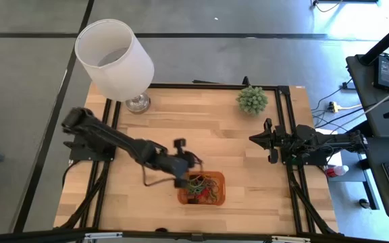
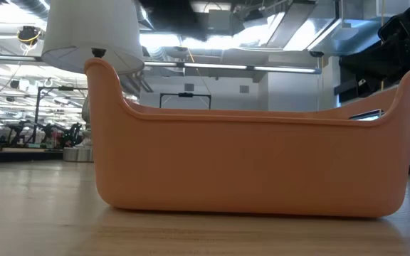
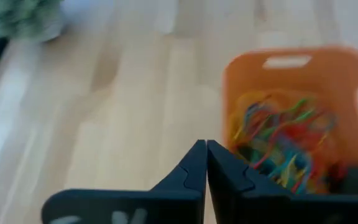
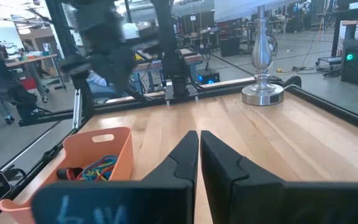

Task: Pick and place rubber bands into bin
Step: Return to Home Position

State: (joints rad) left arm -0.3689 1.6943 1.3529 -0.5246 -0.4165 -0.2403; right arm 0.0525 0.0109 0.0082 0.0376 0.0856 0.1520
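Note:
The orange bin (image 1: 216, 197) sits on the near middle of the table and fills the low view (image 2: 255, 163). A tangle of green, red, yellow and dark rubber bands (image 1: 204, 187) lies inside it, also seen in the left wrist view (image 3: 284, 140) and the right wrist view (image 4: 98, 167). My left gripper (image 1: 193, 164) (image 3: 206, 146) is shut and holds nothing; it hovers just beside the bin's far left corner. My right gripper (image 1: 252, 140) (image 4: 199, 134) is shut and waits over the table's right side, pointing left toward the bin (image 4: 101, 146).
A lamp with a white shade (image 1: 113, 57) stands on its metal base (image 1: 138, 102) at the far left corner. A small green plant (image 1: 252, 99) stands at the far right. Bare wood (image 1: 215, 128) lies between the arms and around the bin.

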